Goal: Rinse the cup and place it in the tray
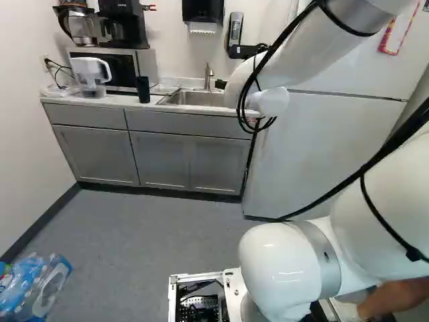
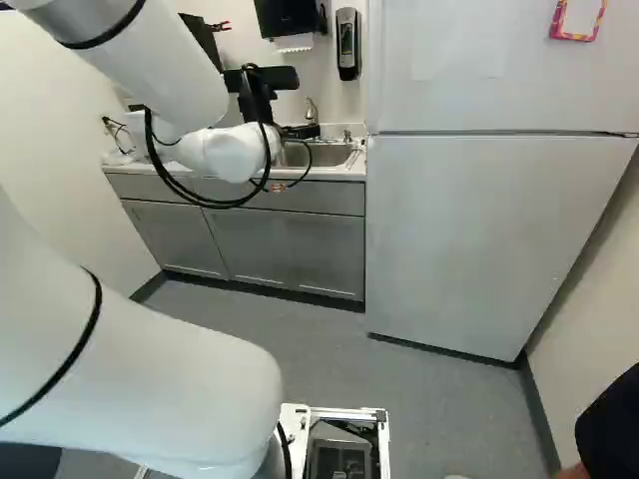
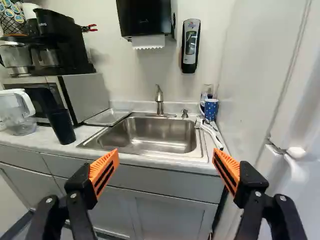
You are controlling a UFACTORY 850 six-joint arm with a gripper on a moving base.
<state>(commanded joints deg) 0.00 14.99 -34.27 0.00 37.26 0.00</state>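
My gripper [image 2: 301, 131] is partly hidden by the arm's end in the right base view. In the wrist view the gripper [image 3: 165, 154] stands wide open in front of the counter, nothing between its fingers. A tall black cup [image 3: 61, 126] stands on the counter left of the sink, also the black cup [image 1: 143, 89] in the left base view. A blue dotted mug [image 3: 210, 110] sits in the corner right of the sink, near a clear glass [image 3: 206, 91]. Between microwave and sink lies a shallow tray [image 3: 107, 117]. The metal sink [image 3: 159, 136] has a faucet [image 3: 159, 101] behind it.
A white-handled brush [image 3: 212, 133] lies at the sink's right edge. A water pitcher [image 3: 18, 112], microwave [image 3: 85, 95] and coffee maker [image 3: 59, 42] stand to the left. The fridge [image 2: 459, 230] borders the counter's right. Bottles [image 1: 37, 285] lie on the floor at the left.
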